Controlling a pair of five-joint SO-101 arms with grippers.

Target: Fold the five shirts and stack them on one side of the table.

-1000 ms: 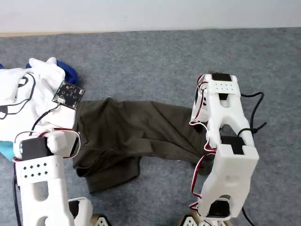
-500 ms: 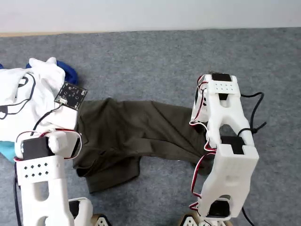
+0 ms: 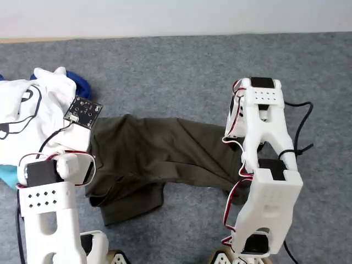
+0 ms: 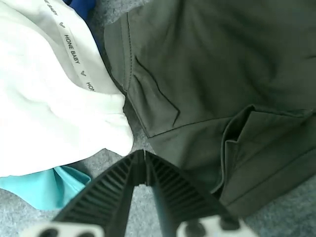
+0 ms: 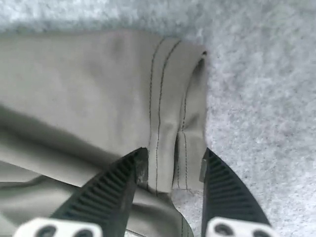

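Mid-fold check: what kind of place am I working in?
Probably a robot test bench: a grey felt-covered table, a bare white wall behind it, and a dark green garment spread beside a shirt pile.

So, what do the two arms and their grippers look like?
Both the left arm and the right arm are blocky white plastic shells around black servo motors, some panels dotted with small holes. Red, white and black wires loop along the joints; a thicker black cable runs beside the right arm. The left gripper and the right gripper have black fingers with ribbed inner faces.
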